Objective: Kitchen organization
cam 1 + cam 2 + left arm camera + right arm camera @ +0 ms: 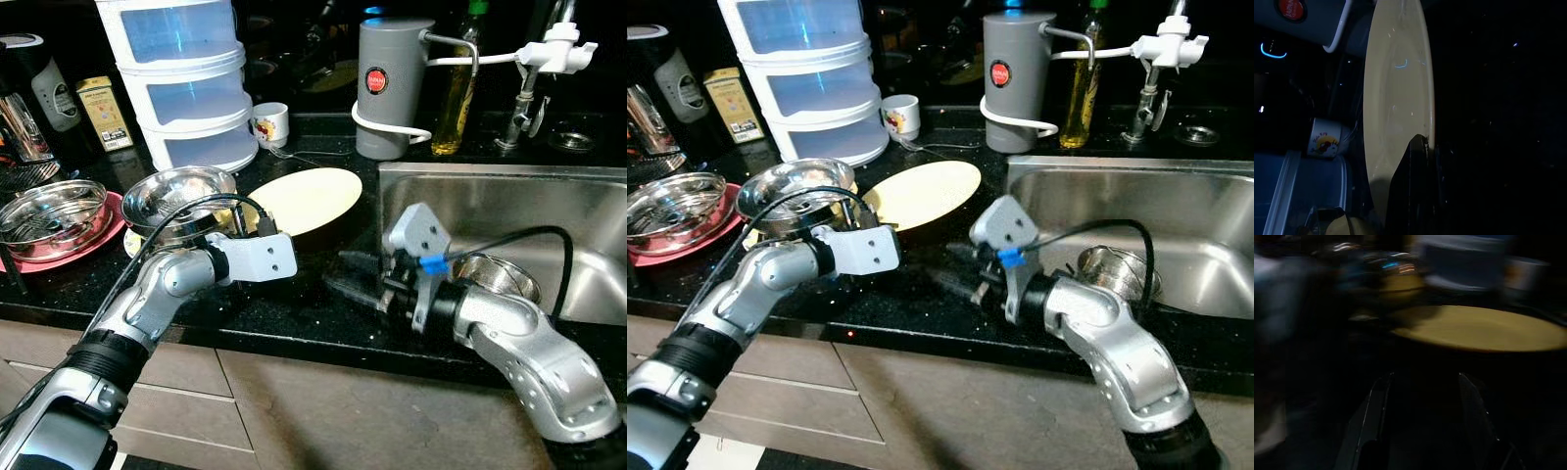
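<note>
On a black speckled stone counter [294, 313], the left gripper [257, 223] sits at the near-left edge of a pale yellow oval plate [306, 199]; its wrist view shows one black finger [1413, 191] lying over the plate's rim, but whether it pinches the rim cannot be told. The plate's long axis runs away and to the right, toward the steel sink [509, 211]. The right gripper [355, 276] hovers low just beyond the plate's near-right edge, fingers spread apart and empty, pointing at the plate.
</note>
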Controlling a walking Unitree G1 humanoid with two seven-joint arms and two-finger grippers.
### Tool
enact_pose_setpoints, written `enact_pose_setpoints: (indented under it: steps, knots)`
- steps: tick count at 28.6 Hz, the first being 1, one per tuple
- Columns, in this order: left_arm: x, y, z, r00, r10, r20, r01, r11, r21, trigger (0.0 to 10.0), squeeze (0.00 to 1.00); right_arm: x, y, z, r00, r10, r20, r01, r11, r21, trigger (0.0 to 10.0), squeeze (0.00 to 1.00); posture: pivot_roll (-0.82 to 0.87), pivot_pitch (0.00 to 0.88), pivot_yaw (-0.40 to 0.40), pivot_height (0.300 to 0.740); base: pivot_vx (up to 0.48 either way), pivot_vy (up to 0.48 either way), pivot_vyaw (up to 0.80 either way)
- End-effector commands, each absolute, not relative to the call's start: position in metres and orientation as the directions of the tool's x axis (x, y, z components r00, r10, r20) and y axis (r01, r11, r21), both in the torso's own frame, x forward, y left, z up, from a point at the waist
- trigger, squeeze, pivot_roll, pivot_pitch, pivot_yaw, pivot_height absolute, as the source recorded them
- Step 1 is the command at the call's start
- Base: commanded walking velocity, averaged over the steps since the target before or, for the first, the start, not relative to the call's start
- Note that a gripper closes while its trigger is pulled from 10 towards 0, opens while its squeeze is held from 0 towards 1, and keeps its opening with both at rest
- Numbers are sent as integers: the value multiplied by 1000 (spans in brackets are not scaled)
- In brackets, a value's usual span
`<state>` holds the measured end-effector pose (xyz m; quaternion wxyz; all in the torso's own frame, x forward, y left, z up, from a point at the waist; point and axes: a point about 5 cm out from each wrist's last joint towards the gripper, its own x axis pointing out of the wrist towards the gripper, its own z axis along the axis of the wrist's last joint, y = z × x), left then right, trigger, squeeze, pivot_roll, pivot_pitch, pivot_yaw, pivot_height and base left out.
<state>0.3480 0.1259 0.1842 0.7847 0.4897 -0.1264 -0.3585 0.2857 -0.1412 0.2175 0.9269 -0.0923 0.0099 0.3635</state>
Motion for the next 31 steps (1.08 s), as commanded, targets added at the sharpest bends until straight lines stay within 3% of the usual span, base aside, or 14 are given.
enact_pose_setpoints:
  steps: [1, 2, 8, 21, 31]
  knots:
    - [344, 126, 167, 688, -687, -232, 506, 225, 833, 0, 0, 291, -146, 218, 771, 631, -82, -636, 756, -156, 10000, 0, -126, 0, 55, 740, 0, 0, 0]
    - [344, 122, 175, 676, -705, -216, 489, 210, 847, 0, 0, 298, -153, 223, 818, 573, -40, -574, 811, -112, 10000, 0, -122, 0, 54, 740, 0, 0, -725]
    - [340, 111, 186, 632, -745, -212, 463, 145, 874, 0, 0, 307, -162, 229, 869, 495, 12, -494, 868, -56, 10000, 0, -118, 0, 56, 740, 0, 0, -727]
    - [337, 98, 187, 592, -770, -237, 436, 58, 898, 0, 0, 311, -162, 230, 892, 450, 30, -450, 893, -26, 10000, 0, -124, 0, 63, 740, 0, 0, -741]
    - [341, 101, 188, 603, -756, -252, 406, 19, 914, 0, 0, 312, -164, 231, 901, 433, 42, -432, 902, -21, 10000, 0, -123, 0, 61, 740, 0, 0, 0]
